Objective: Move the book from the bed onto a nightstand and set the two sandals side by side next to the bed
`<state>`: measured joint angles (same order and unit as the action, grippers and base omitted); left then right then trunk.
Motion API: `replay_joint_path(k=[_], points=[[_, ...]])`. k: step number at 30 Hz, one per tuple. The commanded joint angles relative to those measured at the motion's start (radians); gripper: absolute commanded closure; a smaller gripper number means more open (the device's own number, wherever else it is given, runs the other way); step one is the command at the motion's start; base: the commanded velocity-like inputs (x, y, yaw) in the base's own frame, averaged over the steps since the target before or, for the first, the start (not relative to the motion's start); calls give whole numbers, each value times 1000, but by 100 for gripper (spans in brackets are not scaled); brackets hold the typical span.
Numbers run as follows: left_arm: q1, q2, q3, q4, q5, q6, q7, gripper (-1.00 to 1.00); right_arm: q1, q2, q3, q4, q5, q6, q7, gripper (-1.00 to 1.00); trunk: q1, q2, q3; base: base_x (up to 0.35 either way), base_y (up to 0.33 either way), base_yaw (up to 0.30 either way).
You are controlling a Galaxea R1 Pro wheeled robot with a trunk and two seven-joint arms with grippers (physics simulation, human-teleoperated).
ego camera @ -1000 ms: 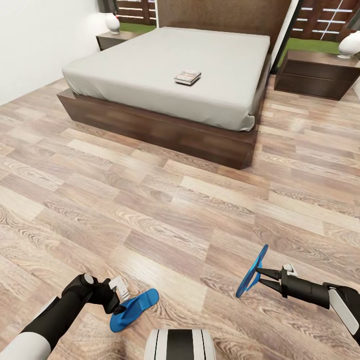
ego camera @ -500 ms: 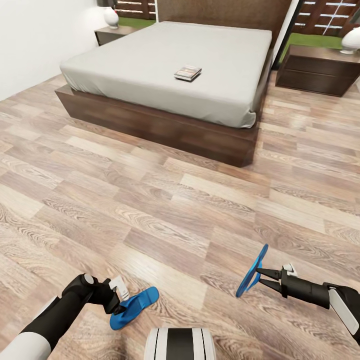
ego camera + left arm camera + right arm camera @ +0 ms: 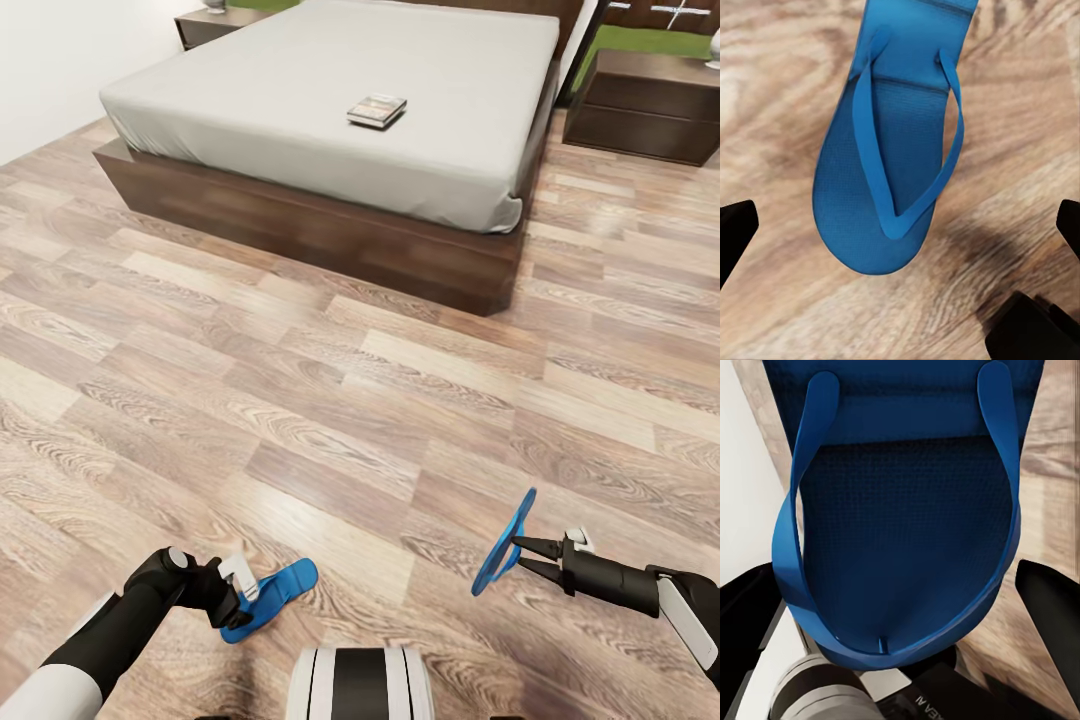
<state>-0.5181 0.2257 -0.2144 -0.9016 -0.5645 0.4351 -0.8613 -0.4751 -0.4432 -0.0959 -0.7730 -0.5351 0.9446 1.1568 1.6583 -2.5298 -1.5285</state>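
Item: bed [image 3: 330,130]; dark wooden frame, grey mattress; taken as landmark for all entries; now larger and higher in the head view than a second ago, headboard cut off at the top; the whole picture has shifted, so the robot has leaned down, the furniture has not moved.

Item: book [image 3: 377,110]; flat on the mattress, toward the foot end, right of centre; not yet handled.

Item: nightstand, right of the bed [image 3: 650,120]; dark, drawered, top partly in view; a second nightstand [image 3: 205,25] at the bed's far left corner.

Item: left sandal [image 3: 272,598]; blue flip-flop, well short of the bed's foot, strap side up; left hand [image 3: 238,595] at its heel end; in the left wrist view the sandal [image 3: 889,157] lies clear between spread fingers; not yet grasped.

Item: right sandal [image 3: 505,543]; held on edge, off the floor [image 3: 300,400], clenched in the right hand [image 3: 528,557]; sole close before the right wrist camera [image 3: 907,517].

Status, as judged: reach for the left sandal under way; only the right sandal held, both unplaced; book transfer outstanding.
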Motion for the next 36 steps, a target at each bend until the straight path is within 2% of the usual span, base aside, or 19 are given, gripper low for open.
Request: replay_joint_path(k=[1, 8, 16, 21, 24, 36], points=[[0, 1, -2, -2, -3, 7, -4, -100, 0, 0, -1, 0, -2, 5, 1, 100, 0, -1, -5, 0, 0, 0], [0, 1, -1, -2, -3, 7, -4, -100, 0, 0, 0, 0, -2, 5, 1, 100, 3, -2, -32, 0, 0, 0], [0, 0, -4, -10, -5, 7, -2, -100, 0, 0, 0, 0, -2, 5, 1, 100, 3, -2, -32, 0, 0, 0], [0, -28, -5, -11, -5, 8, 88, -100, 0, 0, 1, 0, -2, 5, 1, 100, 3, -2, -32, 0, 0, 0], [0, -35, -6, -11, -5, 8, 124, -100, 0, 0, 1, 0, -2, 5, 1, 100, 3, -2, -32, 0, 0, 0], [0, -41, -8, -10, -6, 8, 138, -100, 0, 0, 1, 0, -2, 5, 1, 100, 3, -2, -32, 0, 0, 0]])
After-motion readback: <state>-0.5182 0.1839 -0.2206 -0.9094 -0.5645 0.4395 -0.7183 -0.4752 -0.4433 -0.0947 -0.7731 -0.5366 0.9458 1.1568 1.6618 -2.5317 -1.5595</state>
